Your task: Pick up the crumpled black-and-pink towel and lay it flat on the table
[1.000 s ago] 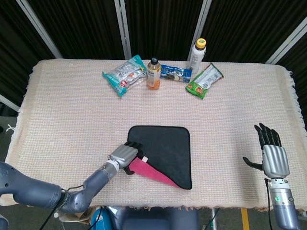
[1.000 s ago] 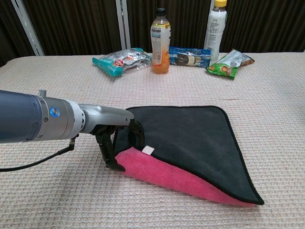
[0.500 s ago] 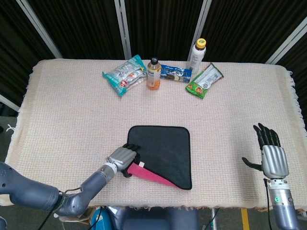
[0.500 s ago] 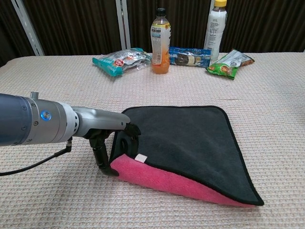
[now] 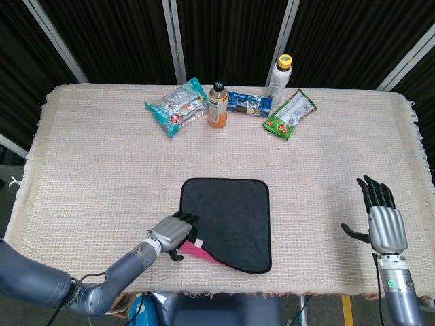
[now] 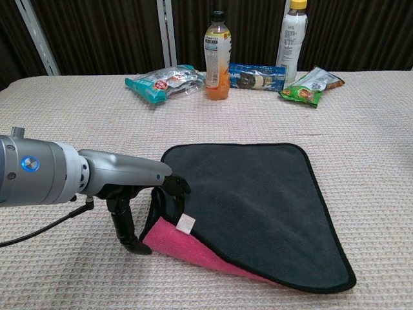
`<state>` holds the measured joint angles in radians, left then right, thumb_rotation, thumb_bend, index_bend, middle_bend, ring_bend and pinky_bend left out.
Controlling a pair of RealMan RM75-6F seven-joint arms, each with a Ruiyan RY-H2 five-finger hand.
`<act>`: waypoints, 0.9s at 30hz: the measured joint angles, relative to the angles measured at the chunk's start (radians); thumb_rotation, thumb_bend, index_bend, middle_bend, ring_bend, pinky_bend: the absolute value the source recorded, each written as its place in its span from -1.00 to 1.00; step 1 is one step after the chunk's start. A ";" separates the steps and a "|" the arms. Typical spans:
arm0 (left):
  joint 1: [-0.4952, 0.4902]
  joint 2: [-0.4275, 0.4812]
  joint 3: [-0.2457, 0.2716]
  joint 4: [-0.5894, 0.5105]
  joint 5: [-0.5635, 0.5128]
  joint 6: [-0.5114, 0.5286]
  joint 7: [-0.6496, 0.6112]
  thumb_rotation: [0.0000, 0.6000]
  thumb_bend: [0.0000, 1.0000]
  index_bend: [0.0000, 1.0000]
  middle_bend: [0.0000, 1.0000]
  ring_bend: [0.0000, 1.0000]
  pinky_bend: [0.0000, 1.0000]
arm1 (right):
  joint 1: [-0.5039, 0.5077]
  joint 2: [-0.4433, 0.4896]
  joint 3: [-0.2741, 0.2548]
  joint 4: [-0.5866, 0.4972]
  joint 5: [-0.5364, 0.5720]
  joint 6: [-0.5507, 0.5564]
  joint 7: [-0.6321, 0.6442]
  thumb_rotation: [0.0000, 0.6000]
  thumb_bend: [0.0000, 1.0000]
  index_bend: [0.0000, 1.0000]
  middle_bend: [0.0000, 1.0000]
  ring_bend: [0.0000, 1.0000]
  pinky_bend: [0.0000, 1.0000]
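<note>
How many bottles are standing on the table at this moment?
2: an orange-drink bottle at the far middle between the snack packets, and a white bottle with yellow cap to its right. None appears hidden.

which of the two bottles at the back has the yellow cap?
The tall white bottle on the right, beside the green snack bag. The shorter orange drink bottle has a black cap.

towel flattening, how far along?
Mostly done: the towel lies spread black side up on the table. In hand: the left robot hand grips its near-left corner, lifted, with the pink underside showing. Left: lay that corner flat and release. The right robot hand hovers open, off to the side.
</note>
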<state>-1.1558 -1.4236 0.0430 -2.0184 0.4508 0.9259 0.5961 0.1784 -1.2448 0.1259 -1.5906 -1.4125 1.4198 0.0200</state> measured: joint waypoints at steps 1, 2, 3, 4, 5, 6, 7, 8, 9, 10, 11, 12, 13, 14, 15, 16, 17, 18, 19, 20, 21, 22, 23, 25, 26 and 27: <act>0.001 0.002 0.003 -0.007 0.006 -0.001 0.000 1.00 -0.42 -0.28 -0.95 -1.00 -1.00 | 0.000 0.001 0.000 -0.001 -0.001 0.001 0.000 1.00 -0.68 -0.95 -1.00 -1.00 -1.00; 0.002 0.004 0.007 -0.013 0.011 -0.002 0.000 1.00 -0.42 -0.28 -0.95 -1.00 -1.00 | 0.000 0.001 0.000 -0.003 -0.002 0.001 0.001 1.00 -0.68 -0.95 -1.00 -1.00 -1.00; 0.004 0.007 0.010 -0.021 0.018 -0.004 0.000 1.00 -0.42 -0.28 -0.95 -1.00 -1.00 | -0.001 0.002 0.000 -0.004 -0.003 0.001 0.001 1.00 -0.68 -0.95 -1.00 -1.00 -1.00; 0.005 0.009 0.013 -0.027 0.023 -0.005 0.000 1.00 -0.42 -0.28 -0.95 -1.00 -1.00 | -0.001 0.002 0.000 -0.005 -0.004 0.002 0.001 1.00 -0.68 -0.95 -1.00 -1.00 -1.00; 0.005 0.011 0.016 -0.033 0.027 -0.006 0.000 1.00 -0.42 -0.28 -0.95 -1.00 -1.00 | -0.001 0.003 0.000 -0.005 -0.005 0.003 0.001 1.00 -0.68 -0.95 -1.00 -1.00 -1.00; 0.006 0.013 0.018 -0.038 0.032 -0.007 -0.001 1.00 -0.42 -0.28 -0.95 -1.00 -1.00 | -0.001 0.003 0.000 -0.006 -0.007 0.003 0.002 1.00 -0.68 -0.95 -1.00 -1.00 -1.00; 0.008 0.016 0.022 -0.046 0.040 -0.008 -0.001 1.00 -0.42 -0.28 -0.95 -1.00 -1.00 | -0.002 0.003 -0.001 -0.007 -0.008 0.004 0.002 1.00 -0.68 -0.95 -1.00 -1.00 -1.00; 0.009 0.019 0.025 -0.052 0.045 -0.008 -0.001 1.00 -0.42 -0.28 -0.95 -1.00 -1.00 | -0.002 0.003 -0.001 -0.007 -0.009 0.004 0.001 1.00 -0.68 -0.95 -1.00 -1.00 -1.00; 0.010 0.024 0.029 -0.061 0.053 -0.008 -0.001 1.00 -0.42 -0.28 -0.95 -1.00 -1.00 | -0.002 0.003 -0.002 -0.008 -0.010 0.004 0.001 1.00 -0.68 -0.95 -1.00 -1.00 -1.00; 0.011 0.028 0.031 -0.068 0.058 -0.009 -0.002 1.00 -0.42 -0.28 -0.95 -1.00 -1.00 | -0.002 0.003 -0.003 -0.008 -0.012 0.004 0.001 1.00 -0.68 -0.95 -1.00 -1.00 -1.00; 0.013 0.033 0.033 -0.074 0.062 -0.009 -0.003 1.00 -0.42 -0.28 -0.95 -1.00 -1.00 | -0.002 0.003 -0.004 -0.009 -0.013 0.004 0.000 1.00 -0.68 -0.95 -1.00 -1.00 -1.00; 0.015 0.040 0.036 -0.084 0.069 -0.010 -0.005 1.00 -0.42 -0.28 -0.95 -1.00 -1.00 | -0.002 0.003 -0.004 -0.009 -0.014 0.004 0.000 1.00 -0.68 -0.95 -1.00 -1.00 -1.00; 0.017 0.047 0.039 -0.091 0.076 -0.010 -0.008 1.00 -0.42 -0.29 -0.95 -1.00 -1.00 | -0.003 0.003 -0.005 -0.010 -0.016 0.005 -0.001 1.00 -0.68 -0.95 -1.00 -1.00 -1.00; 0.020 0.054 0.041 -0.098 0.085 -0.010 -0.010 1.00 -0.42 -0.30 -0.95 -1.00 -1.00 | -0.003 0.003 -0.006 -0.010 -0.017 0.006 -0.002 1.00 -0.68 -0.95 -1.00 -1.00 -1.00; 0.026 0.063 0.044 -0.107 0.099 -0.008 -0.016 1.00 -0.42 -0.31 -0.95 -1.00 -1.00 | -0.004 0.004 -0.006 -0.011 -0.017 0.006 -0.002 1.00 -0.68 -0.95 -1.00 -1.00 -1.00; 0.032 0.069 0.047 -0.112 0.110 -0.005 -0.021 1.00 -0.42 -0.33 -0.95 -1.00 -1.00 | -0.004 0.004 -0.006 -0.012 -0.018 0.006 -0.002 1.00 -0.68 -0.95 -1.00 -1.00 -1.00; 0.040 0.076 0.050 -0.117 0.123 -0.001 -0.026 1.00 -0.42 -0.34 -0.95 -1.00 -1.00 | -0.004 0.004 -0.006 -0.012 -0.019 0.006 -0.002 1.00 -0.68 -0.95 -1.00 -1.00 -1.00; 0.051 0.085 0.054 -0.122 0.141 0.007 -0.035 1.00 -0.42 -0.35 -0.95 -1.00 -1.00 | -0.004 0.004 -0.007 -0.013 -0.019 0.005 -0.002 1.00 -0.68 -0.95 -1.00 -1.00 -1.00; 0.062 0.092 0.058 -0.124 0.156 0.014 -0.043 1.00 -0.43 -0.37 -0.95 -1.00 -1.00 | -0.004 0.004 -0.007 -0.013 -0.020 0.005 -0.004 1.00 -0.68 -0.95 -1.00 -1.00 -1.00; 0.075 0.099 0.061 -0.126 0.171 0.022 -0.053 1.00 -0.44 -0.40 -0.95 -1.00 -1.00 | -0.004 0.004 -0.008 -0.013 -0.021 0.004 -0.005 1.00 -0.68 -0.95 -1.00 -1.00 -1.00; 0.093 0.108 0.066 -0.127 0.192 0.034 -0.070 1.00 -0.46 -0.42 -0.95 -1.00 -1.00 | -0.003 0.004 -0.008 -0.014 -0.021 0.004 -0.006 1.00 -0.68 -0.95 -1.00 -1.00 -1.00; 0.108 0.116 0.069 -0.128 0.208 0.044 -0.083 1.00 -0.51 -0.45 -0.96 -1.00 -1.00 | -0.003 0.004 -0.009 -0.014 -0.022 0.004 -0.008 1.00 -0.68 -0.95 -1.00 -1.00 -1.00; 0.124 0.123 0.073 -0.127 0.226 0.055 -0.096 1.00 -0.54 -0.47 -0.96 -1.00 -1.00 | -0.004 0.004 -0.009 -0.014 -0.023 0.004 -0.009 1.00 -0.68 -0.95 -1.00 -1.00 -1.00; 0.163 0.137 0.080 -0.124 0.271 0.086 -0.129 1.00 -0.63 -0.59 -0.96 -1.00 -1.00 | -0.003 0.004 -0.011 -0.014 -0.023 0.000 -0.011 1.00 -0.68 -0.95 -1.00 -1.00 -1.00; 0.181 0.142 0.083 -0.121 0.293 0.104 -0.142 1.00 -0.67 -0.70 -0.97 -1.00 -1.00 | -0.003 0.004 -0.012 -0.013 -0.022 -0.003 -0.011 1.00 -0.68 -0.95 -1.00 -1.00 -1.00; 0.205 0.147 0.087 -0.114 0.323 0.132 -0.157 1.00 -0.70 -0.79 -0.98 -1.00 -1.00 | -0.002 0.004 -0.013 -0.011 -0.021 -0.006 -0.011 1.00 -0.68 -0.95 -1.00 -1.00 -1.00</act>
<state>-0.9512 -1.2762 0.1303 -2.1324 0.7734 1.0574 0.4391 0.1761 -1.2405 0.1132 -1.6015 -1.4333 1.4133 0.0086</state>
